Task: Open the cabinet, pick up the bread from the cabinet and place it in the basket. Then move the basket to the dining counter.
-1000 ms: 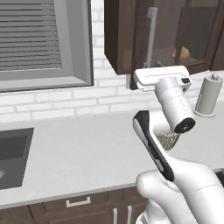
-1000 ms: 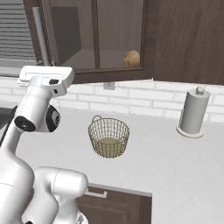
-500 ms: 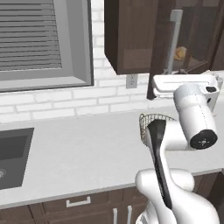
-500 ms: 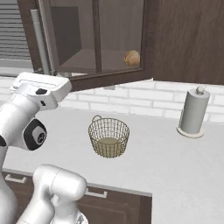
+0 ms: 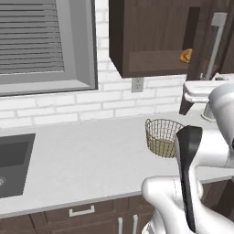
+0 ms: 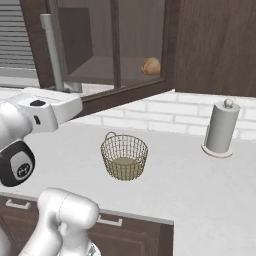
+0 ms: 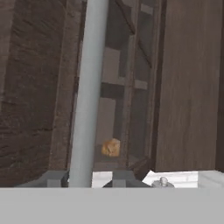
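Worktop (image 6: 200, 185) is pale grey, backed by a white brick wall (image 5: 91, 103); basket (image 6: 124, 156) taken as the landmark. From the left base view, a dark sink (image 5: 13, 162) sits well to the basket's left, with a grey window with closed blinds (image 5: 45, 43) above it and a wall outlet (image 5: 136, 84) between window and basket. Paper towel roll (image 6: 219, 128) stands upright to the basket's right in the right base view, well apart from it. Drawers with short silver handles (image 5: 81, 211) run below the worktop edge.

Cabinet (image 6: 150, 45) hangs above and behind the basket, its glass door (image 6: 105, 50) swung partly open. Bread (image 6: 151, 66) sits on the cabinet shelf, above the basket and slightly right. Basket is upright on the worktop, nothing inside.

Arm is bent up, hand level with the lower end of the door, up and left of the basket in the right base view. Gripper (image 7: 89, 179) has its 2 fingertips either side of the silver bar handle (image 7: 89, 87), narrow around it; contact can't be confirmed. Bread also visible through the glass in the hand view (image 7: 110, 148).
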